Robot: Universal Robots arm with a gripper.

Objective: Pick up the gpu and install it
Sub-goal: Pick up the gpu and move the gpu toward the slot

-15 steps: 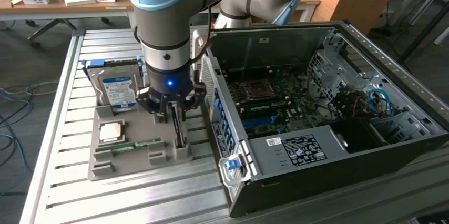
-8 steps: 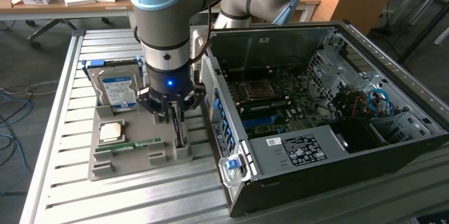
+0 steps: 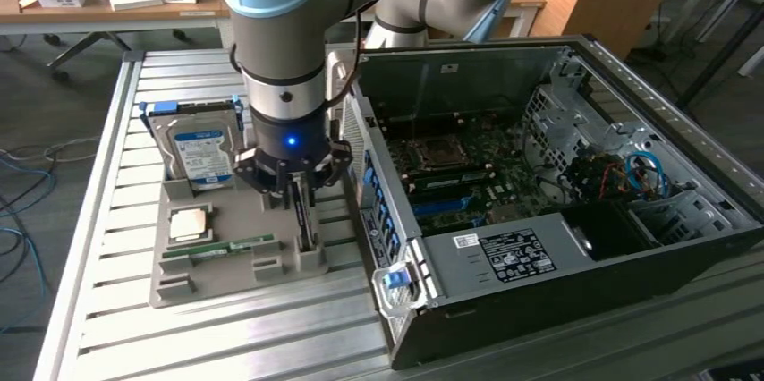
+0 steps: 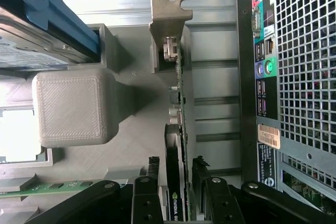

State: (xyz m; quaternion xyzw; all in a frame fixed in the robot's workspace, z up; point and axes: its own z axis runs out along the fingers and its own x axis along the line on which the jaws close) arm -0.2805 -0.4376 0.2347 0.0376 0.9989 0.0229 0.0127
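The gpu (image 4: 177,103) stands on its long edge in a slot of the grey tray (image 3: 239,284), its silvery end bracket (image 4: 169,11) at the far end. My gripper (image 4: 176,162) straddles the card's near end, one black finger (image 4: 153,169) on each flat side, still open around it. In the exterior view the gripper (image 3: 299,195) reaches straight down onto the gpu (image 3: 306,224), which still rests in the tray, just to the exterior view's left of the open computer case (image 3: 538,193).
On the tray also lie a blue-labelled hard drive (image 3: 200,156), a square processor (image 3: 191,223) and a green memory stick (image 3: 221,247). The case's rear panel (image 4: 294,77) stands close beside the card. A slatted metal table (image 3: 107,220) carries everything.
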